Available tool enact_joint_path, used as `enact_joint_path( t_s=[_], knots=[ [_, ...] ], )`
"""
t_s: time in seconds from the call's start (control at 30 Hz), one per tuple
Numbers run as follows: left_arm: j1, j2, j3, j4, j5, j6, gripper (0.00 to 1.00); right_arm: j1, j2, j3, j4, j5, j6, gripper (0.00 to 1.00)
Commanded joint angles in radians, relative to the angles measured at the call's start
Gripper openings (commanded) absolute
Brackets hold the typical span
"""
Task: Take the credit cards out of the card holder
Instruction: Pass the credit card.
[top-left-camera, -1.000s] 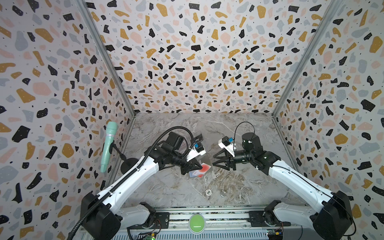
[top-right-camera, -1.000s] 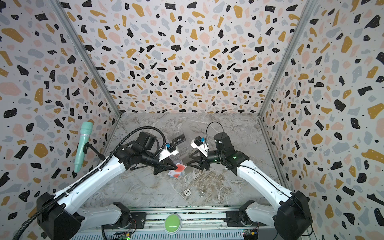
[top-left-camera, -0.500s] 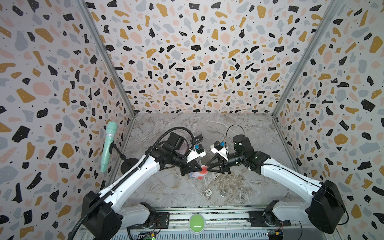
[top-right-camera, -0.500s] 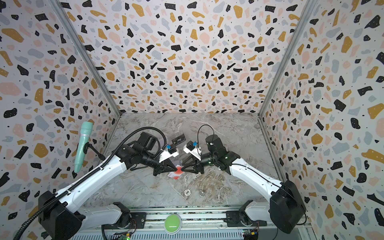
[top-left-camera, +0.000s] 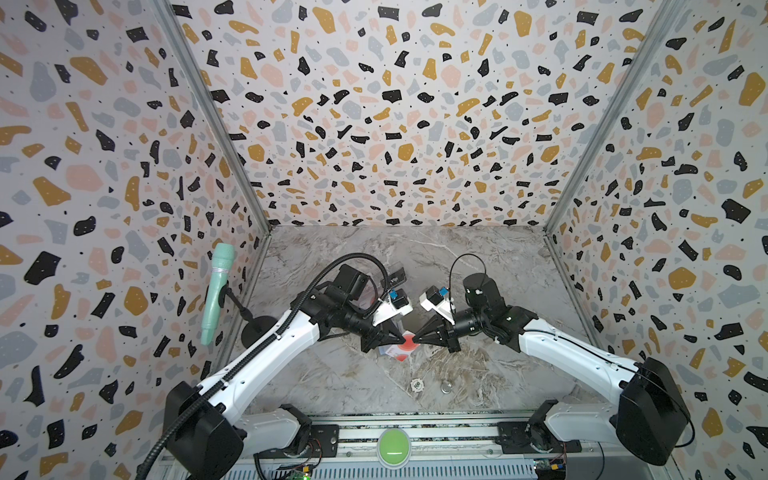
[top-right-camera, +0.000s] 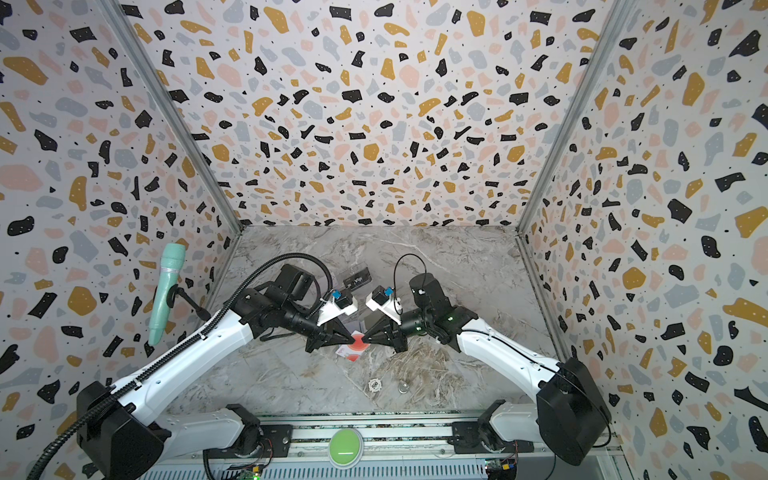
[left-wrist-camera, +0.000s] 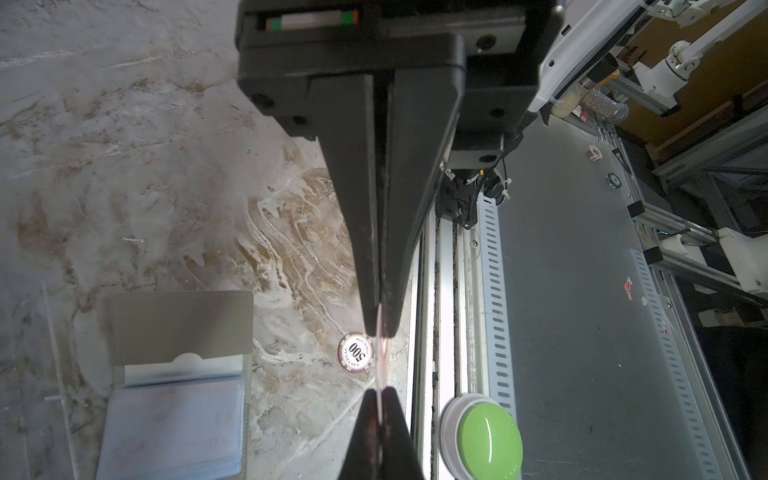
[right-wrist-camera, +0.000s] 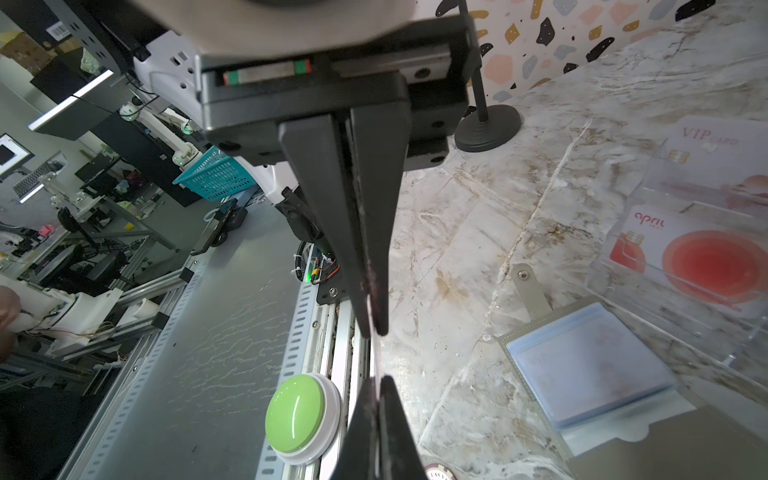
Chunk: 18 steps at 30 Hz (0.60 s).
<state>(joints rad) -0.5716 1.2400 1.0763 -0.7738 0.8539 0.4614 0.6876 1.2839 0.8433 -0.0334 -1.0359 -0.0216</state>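
While the left pincer and right pincer each clamp one end of a thin white-and-red plastic card, the taupe-grey bifold card holder lies open on the marble counter below, slightly aside.

Top views are looking down from high up front, near-identical; wrist cams are looking close-up across the table, both sharing the green button.

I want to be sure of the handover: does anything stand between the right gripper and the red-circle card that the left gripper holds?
Nothing visible does. The right gripper is shut on the card, opposite the left gripper, which grips its other end.
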Motion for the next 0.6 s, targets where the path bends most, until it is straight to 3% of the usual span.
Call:
enact_joint_path(
  t_s=[0.0, 0.07, 0.13, 0.23, 0.37, 0.47, 0.57],
  knots=[
    [-0.005, -0.025, 0.024, -0.003, 0.055, 0.021, 0.08, 0.002, -0.024, -0.011, 0.052, -0.029, 0.015, 0.0],
    [-0.004, -0.047, 0.012, 0.021, 0.063, 0.011, 0.18, -0.01, -0.044, -0.033, 0.104, -0.046, 0.042, 0.0],
    [-0.004, -0.077, -0.019, 0.085, 0.073, -0.035, 0.23, -0.035, -0.067, -0.063, 0.175, -0.087, 0.09, 0.0],
    [-0.004, -0.122, -0.075, 0.19, 0.094, -0.096, 0.2, -0.074, -0.103, -0.105, 0.286, -0.141, 0.17, 0.0],
    [-0.004, -0.152, -0.118, 0.276, 0.122, -0.156, 0.17, -0.08, -0.125, -0.108, 0.295, -0.158, 0.179, 0.0],
    [-0.002, -0.142, -0.116, 0.281, 0.117, -0.165, 0.2, -0.08, -0.128, -0.119, 0.335, -0.176, 0.203, 0.0],
    [-0.002, -0.126, -0.108, 0.269, 0.131, -0.159, 0.17, -0.08, -0.135, -0.132, 0.376, -0.174, 0.228, 0.0]
  ],
)
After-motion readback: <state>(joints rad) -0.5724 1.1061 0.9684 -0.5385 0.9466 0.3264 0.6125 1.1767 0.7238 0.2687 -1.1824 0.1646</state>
